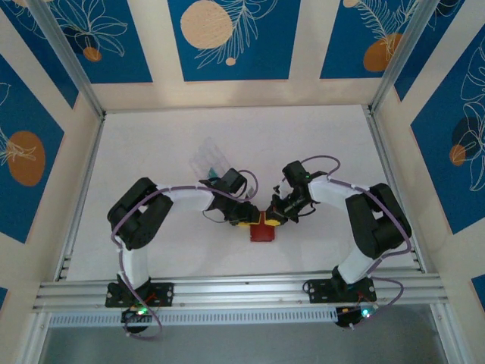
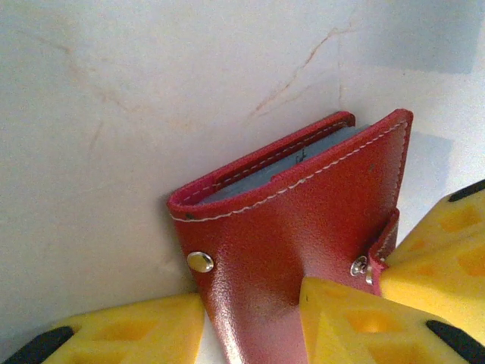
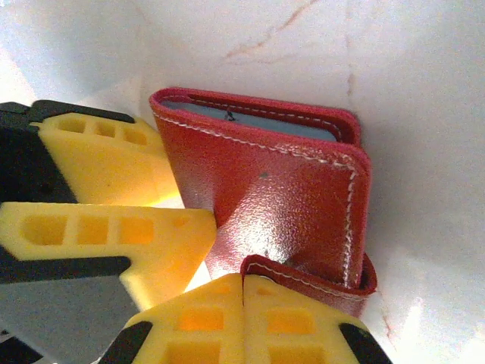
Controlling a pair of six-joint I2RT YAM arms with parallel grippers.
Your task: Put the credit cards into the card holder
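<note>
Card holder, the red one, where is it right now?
Top view: the card holder sits near the middle of the table, gripped by the left gripper, with the right gripper at its right side.

Card holder (image 1: 264, 233), card (image 3: 250, 121) inside, between left gripper (image 1: 246, 221) and right gripper (image 1: 274, 218) — clear case (image 1: 207, 158) behind.

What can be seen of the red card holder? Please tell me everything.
The card holder is red pebbled leather-like material with pale stitching and a silver snap stud. It is folded, its pocket mouth slightly open with a blue-grey card edge inside. The left fingers clamp its lower part; the closed right fingers touch its snap flap.
</note>
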